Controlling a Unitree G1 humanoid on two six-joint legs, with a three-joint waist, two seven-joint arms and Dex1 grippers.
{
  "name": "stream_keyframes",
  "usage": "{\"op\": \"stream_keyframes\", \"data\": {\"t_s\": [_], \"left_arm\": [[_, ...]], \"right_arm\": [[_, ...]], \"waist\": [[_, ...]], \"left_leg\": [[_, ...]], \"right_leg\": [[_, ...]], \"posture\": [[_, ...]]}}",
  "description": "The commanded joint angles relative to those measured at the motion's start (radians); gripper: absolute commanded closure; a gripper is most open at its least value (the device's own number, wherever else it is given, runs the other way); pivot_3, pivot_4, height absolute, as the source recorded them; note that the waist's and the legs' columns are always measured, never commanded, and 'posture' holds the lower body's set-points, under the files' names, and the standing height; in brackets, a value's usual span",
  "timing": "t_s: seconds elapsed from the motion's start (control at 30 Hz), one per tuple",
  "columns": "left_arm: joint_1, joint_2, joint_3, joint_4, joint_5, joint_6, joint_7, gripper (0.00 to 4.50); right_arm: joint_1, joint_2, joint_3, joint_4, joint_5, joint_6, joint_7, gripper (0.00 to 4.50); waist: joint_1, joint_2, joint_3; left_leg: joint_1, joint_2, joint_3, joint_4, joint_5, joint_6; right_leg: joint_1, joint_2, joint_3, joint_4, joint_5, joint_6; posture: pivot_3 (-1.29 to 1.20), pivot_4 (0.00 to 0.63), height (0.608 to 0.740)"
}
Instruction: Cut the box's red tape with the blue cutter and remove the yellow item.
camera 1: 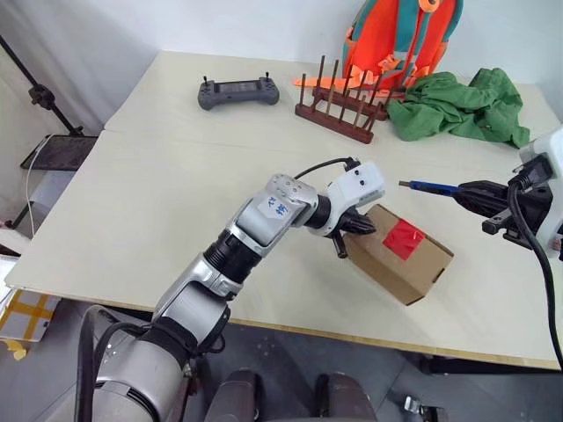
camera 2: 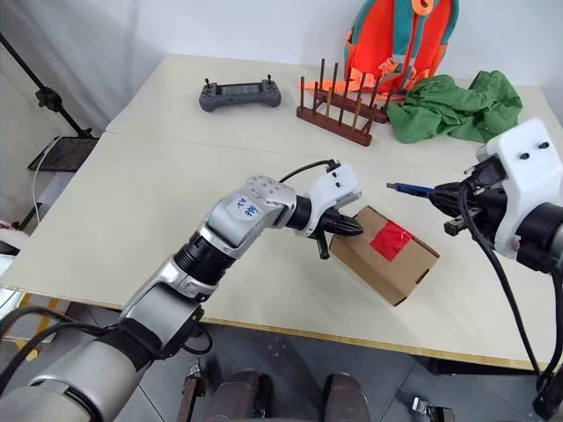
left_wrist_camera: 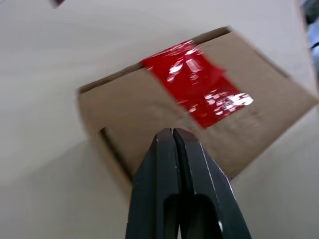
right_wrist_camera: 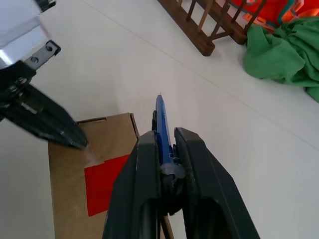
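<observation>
Left gripper [camera 1: 352,230] pressed together, tips on the box [camera 1: 400,255] by red tape [camera 1: 405,237], right gripper [camera 1: 457,192] level, pinching blue cutter [camera 1: 427,185].

bright, even light — wrist blur

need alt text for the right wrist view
The right pincer is shut on the blue cutter, its tip aimed past the box with the red tape. The left pincer rests its closed tip on the box top, beside the tape.

Brown box [camera 1: 400,255] shut, red tape [camera 1: 405,237] prob. uncut
</observation>
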Motion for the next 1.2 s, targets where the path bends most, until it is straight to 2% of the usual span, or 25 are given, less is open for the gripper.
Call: {"op": "stream_keyframes", "data": {"t_s": [0.03,0.23,0.47,0.63,0.83,1.2], "left_arm": [[-0.047,-0.025,0.008,-0.005,0.010,0.062,0.025,4.46],[-0.048,-0.044,0.006,-0.016,-0.003,0.115,0.015,4.46],[-0.042,-0.053,0.009,-0.021,-0.010,0.149,0.010,4.46],[-0.038,-0.049,0.008,-0.019,-0.008,0.151,0.010,4.46],[-0.039,-0.055,0.006,-0.008,-0.007,0.145,0.010,4.46],[-0.046,-0.064,0.022,0.006,-0.007,0.146,0.022,4.46]], "right_arm": [[-0.002,-0.027,-0.029,-0.017,0.022,0.005,0.005,4.34],[0.010,-0.055,-0.027,-0.003,0.056,0.005,0.011,4.34],[0.060,-0.113,-0.088,0.003,0.141,0.005,0.022,4.34],[0.086,-0.111,-0.101,0.003,0.171,0.005,0.000,4.34],[0.108,-0.088,-0.051,0.022,0.143,-0.024,-0.014,4.34],[0.161,-0.112,0.035,0.099,0.068,-0.155,0.009,4.34]], "waist": [[0.000,0.000,0.000],[0.000,0.000,0.000],[0.000,0.000,0.000],[0.000,0.000,0.000],[0.000,0.000,0.000],[0.000,0.000,0.000]], "left_leg": [[0.000,0.000,0.000,0.000,0.000,0.000],[0.000,0.000,0.000,0.000,0.000,0.000],[0.000,0.000,0.000,0.000,0.000,0.000],[0.000,0.001,0.000,0.000,0.000,0.001],[0.000,0.001,0.000,0.000,0.001,0.001],[0.000,0.000,0.000,0.001,0.001,0.001]], "right_leg": [[0.000,0.000,0.000,0.000,0.000,0.000],[0.000,0.000,0.000,0.000,0.000,0.000],[0.000,-0.001,0.000,0.000,0.000,0.000],[0.001,-0.001,0.000,0.000,0.000,0.000],[0.001,-0.001,0.000,0.000,0.000,0.001],[0.001,-0.001,0.000,0.000,0.001,0.001]], "posture": [[0.00,0.150,0.740],[0.00,0.150,0.740],[0.00,0.150,0.740],[0.00,0.150,0.740],[0.00,0.150,0.740],[0.00,0.150,0.740]]}}
